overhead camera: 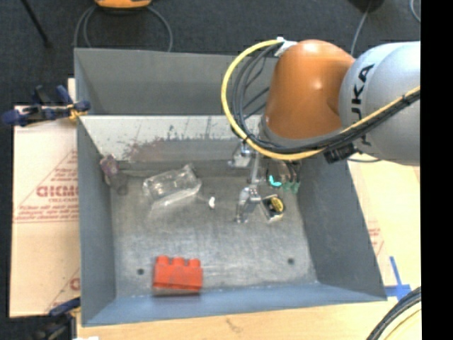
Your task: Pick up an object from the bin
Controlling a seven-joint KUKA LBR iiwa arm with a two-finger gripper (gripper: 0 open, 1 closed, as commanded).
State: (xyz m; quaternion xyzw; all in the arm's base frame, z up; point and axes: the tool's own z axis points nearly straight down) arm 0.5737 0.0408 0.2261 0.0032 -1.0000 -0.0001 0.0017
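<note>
Down low with the gripper inside the grey metal bin, right of the floor's middle.

Reaching in from the right beneath an orange wrist cover looped with yellow and black cables. Impossible to tell how far open, or whether holding anything. Just left of it and apart, a small white scrap on the bare floor; farther left, toward the back wall, a crumpled clear plastic piece. Well apart, near the front-left corner, a red studded building brick lying flat. Against the left wall, a small purplish thing, too small to identify. Close on the gripper's right, a small yellow-and-black item, unclear whether robot part or bin thing.
</note>
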